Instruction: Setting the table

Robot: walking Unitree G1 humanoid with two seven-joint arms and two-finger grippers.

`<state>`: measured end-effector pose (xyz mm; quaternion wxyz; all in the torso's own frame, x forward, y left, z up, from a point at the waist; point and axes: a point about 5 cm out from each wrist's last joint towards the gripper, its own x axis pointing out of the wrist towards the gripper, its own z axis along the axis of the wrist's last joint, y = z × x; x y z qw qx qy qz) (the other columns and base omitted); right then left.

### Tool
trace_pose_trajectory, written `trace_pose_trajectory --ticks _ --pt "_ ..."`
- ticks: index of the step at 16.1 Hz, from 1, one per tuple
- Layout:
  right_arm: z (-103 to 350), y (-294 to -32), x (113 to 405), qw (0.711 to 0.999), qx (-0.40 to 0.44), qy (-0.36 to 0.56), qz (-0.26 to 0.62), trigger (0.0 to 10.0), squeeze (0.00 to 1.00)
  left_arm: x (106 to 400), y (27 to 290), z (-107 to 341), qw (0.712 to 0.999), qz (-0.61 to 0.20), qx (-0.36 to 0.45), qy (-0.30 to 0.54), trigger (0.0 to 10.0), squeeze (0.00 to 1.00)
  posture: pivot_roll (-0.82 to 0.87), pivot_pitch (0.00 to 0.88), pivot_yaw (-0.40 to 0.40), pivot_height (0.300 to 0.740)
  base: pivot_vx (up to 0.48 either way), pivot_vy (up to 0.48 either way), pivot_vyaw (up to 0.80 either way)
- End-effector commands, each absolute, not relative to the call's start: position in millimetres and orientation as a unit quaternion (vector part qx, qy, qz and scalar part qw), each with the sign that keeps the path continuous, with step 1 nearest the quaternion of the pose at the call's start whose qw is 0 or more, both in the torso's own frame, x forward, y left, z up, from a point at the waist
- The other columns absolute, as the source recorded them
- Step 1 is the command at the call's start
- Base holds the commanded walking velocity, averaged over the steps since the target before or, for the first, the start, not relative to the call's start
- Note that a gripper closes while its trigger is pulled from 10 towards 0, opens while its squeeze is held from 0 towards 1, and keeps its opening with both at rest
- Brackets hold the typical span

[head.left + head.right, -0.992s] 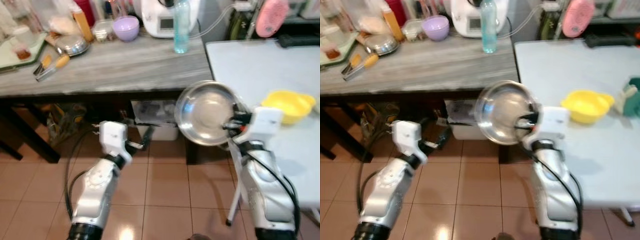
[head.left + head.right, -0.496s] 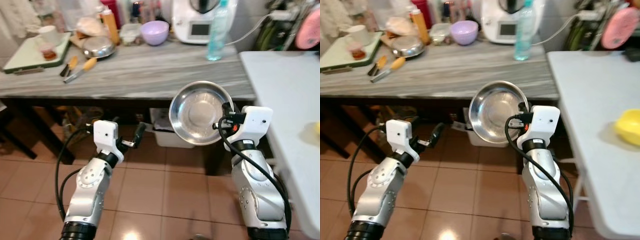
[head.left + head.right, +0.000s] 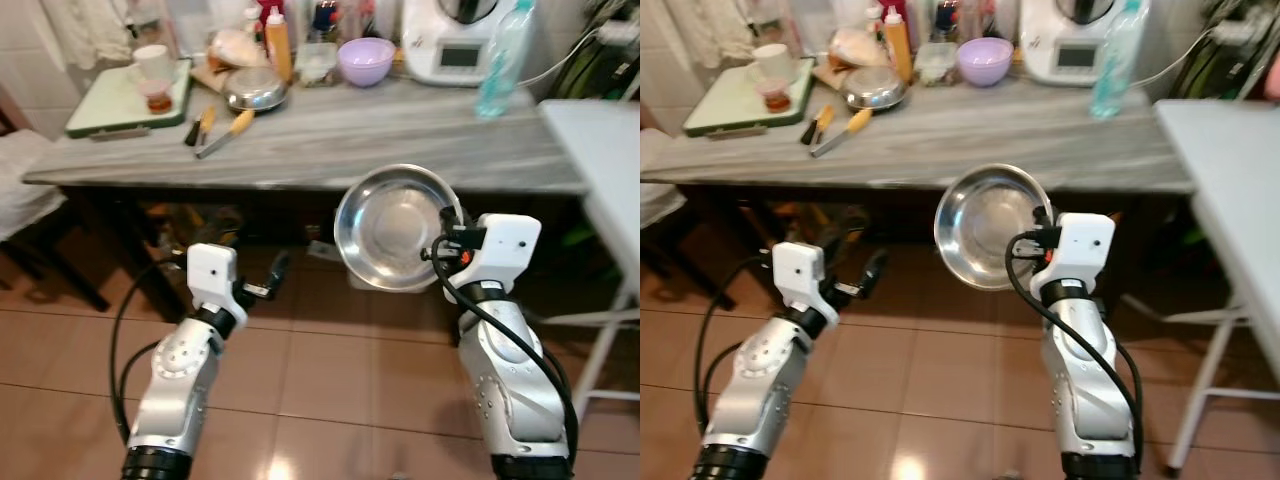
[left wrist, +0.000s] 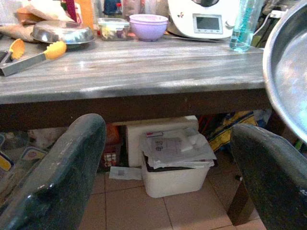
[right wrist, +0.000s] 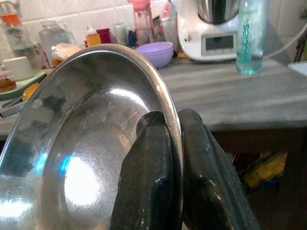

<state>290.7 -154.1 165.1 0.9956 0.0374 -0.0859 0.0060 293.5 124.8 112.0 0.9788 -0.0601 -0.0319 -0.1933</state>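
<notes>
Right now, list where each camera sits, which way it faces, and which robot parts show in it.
Left and right eye views: head stereo pair, looking forward and down at the counter; both silver arms show.
Left wrist view: looks along the open left gripper under the counter.
Right wrist view: looks along the right gripper, pinching the steel bowl by its rim.
Shared: both wrist views catch the purple bowl.

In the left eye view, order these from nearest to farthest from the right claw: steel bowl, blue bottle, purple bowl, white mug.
1. Steel bowl: clamped in the right claw.
2. Blue bottle: counter, right end.
3. Purple bowl: counter's back, middle.
4. White mug: green tray, far left.
</notes>
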Motion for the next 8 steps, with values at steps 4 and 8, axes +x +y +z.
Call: trace_pose_trajectory --ticks 4,8 --pt "169.0 -158.7 289.9 0.995 0.039 -0.096 -0.007 10.0 0.0 293.4 123.4 114.8 0.98 -0.189 -0.054 -0.034 10.0 0.0 -0.04 0.091 0.071 0.74 0.0 0.0 0.0" --pt "169.7 -160.1 289.6 0.994 0.043 -0.097 -0.008 10.0 0.0 295.6 126.7 120.0 0.98 -0.189 -0.046 -0.037 10.0 0.0 -0.04 0.093 0.071 0.74 0.0 0.0 -0.28"
